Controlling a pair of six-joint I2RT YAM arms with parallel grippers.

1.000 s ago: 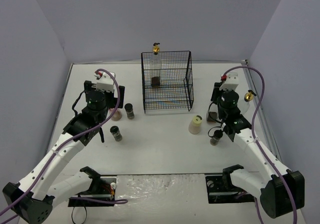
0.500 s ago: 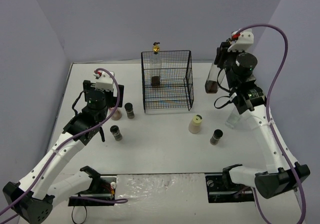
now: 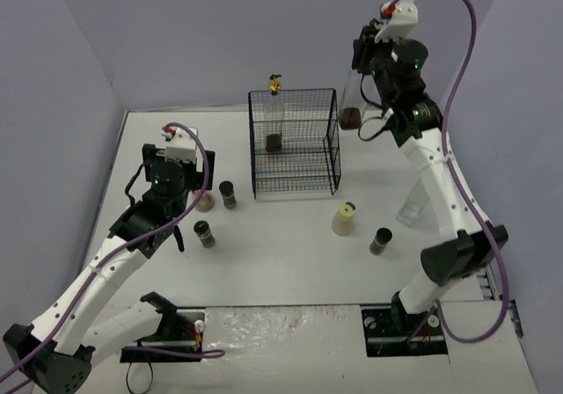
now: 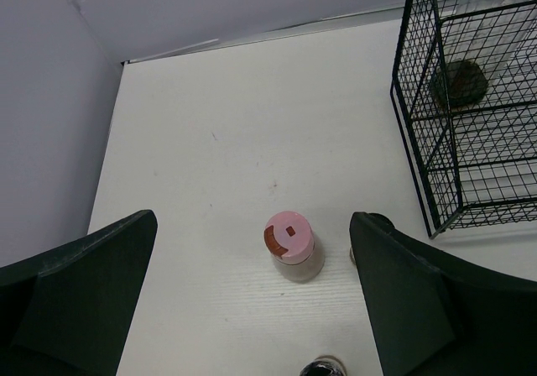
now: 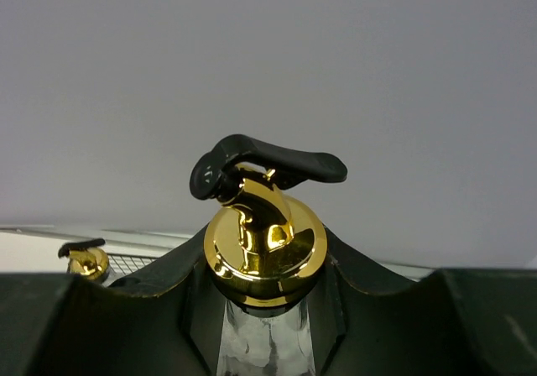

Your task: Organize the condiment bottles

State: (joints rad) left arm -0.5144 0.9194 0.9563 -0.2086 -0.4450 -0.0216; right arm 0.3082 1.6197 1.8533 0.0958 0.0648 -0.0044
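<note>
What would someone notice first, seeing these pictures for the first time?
The right gripper holds a tall glass bottle with a gold spout high in the air, right of the black wire rack. A pink-capped jar stands on the table below the open left gripper.

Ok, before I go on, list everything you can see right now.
wire rack: 1, black, back centre of the table
bottle in rack: 1, clear glass, gold spout
held bottle: 1, clear glass, gold spout, in the air right of the rack
third bottle: 1, clear glass, far right, top hidden by arm
pink-capped jar: 1, left of rack
cream-capped jar: 1, front right of rack
small dark jars: 3, black caps; two left of rack, one front right
left pincer: open, above pink-capped jar
right pincer: shut on held bottle
</note>
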